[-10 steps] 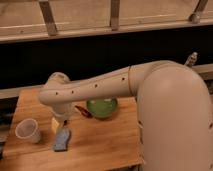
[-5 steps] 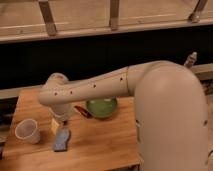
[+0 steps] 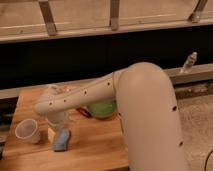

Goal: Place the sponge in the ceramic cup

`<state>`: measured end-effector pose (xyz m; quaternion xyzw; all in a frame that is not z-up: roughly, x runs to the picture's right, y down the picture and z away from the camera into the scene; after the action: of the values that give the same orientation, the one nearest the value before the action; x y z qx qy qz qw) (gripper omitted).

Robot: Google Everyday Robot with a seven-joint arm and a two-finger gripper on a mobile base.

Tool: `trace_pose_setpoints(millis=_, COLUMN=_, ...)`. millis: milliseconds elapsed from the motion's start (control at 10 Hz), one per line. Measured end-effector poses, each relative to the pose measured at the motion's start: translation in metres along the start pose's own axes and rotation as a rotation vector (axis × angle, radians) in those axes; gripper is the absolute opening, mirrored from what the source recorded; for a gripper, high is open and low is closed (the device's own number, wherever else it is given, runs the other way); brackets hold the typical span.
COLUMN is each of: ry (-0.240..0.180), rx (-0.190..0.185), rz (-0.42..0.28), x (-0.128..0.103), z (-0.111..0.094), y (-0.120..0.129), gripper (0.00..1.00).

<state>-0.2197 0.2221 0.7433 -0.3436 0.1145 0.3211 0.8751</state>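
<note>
1. Camera view: a pale wall crossed by slanted metal struts fills the top, with a wide dark band below it and a strip of speckled grey floor at the far right.
2. A wooden desk (image 3: 95,145) occupies the lower left; its front edge is cut off by the frame.
3. The robot's thick cream arm (image 3: 145,100) rises from the bottom right, bends, and reaches left across the desk, then turns downward at its wrist.
4. The hand (image 3: 58,131) hangs at the end of that wrist, directly over the sponge (image 3: 62,141), with its fingers spread wide and gripping nothing (whether a fingertip touches the pad cannot be told).
5. The sponge is a small blue-grey pad lying flat on the desk, near the front edge.
6. The ceramic cup (image 3: 27,131) stands upright just left of the sponge, apart from it, with its mouth facing up and nothing visible inside.
7. A green bowl (image 3: 103,108) sits behind the arm, partly covered by it.
8. A small tan shape beside the hand is too indistinct to identify.
</note>
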Motion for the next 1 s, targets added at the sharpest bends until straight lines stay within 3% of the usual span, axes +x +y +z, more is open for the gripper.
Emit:
trace_pose_setpoints(millis=500, ry=0.044, rx=-0.041, rz=0.003, x=-0.011, z=0.041, y=0.009, gripper=0.8)
trace_pose_setpoints(millis=800, ry=0.065, rx=-0.057, rz=-0.004, x=-0.014, z=0.052, y=0.015, gripper=0.79)
trace_pose_setpoints(millis=900, ry=0.068, rx=-0.059, rz=-0.006, x=-0.014, z=0.054, y=0.016, gripper=0.78)
trace_pose_setpoints(millis=1000, ry=0.077, rx=-0.069, rz=-0.009, x=-0.013, z=0.058, y=0.018, gripper=0.66)
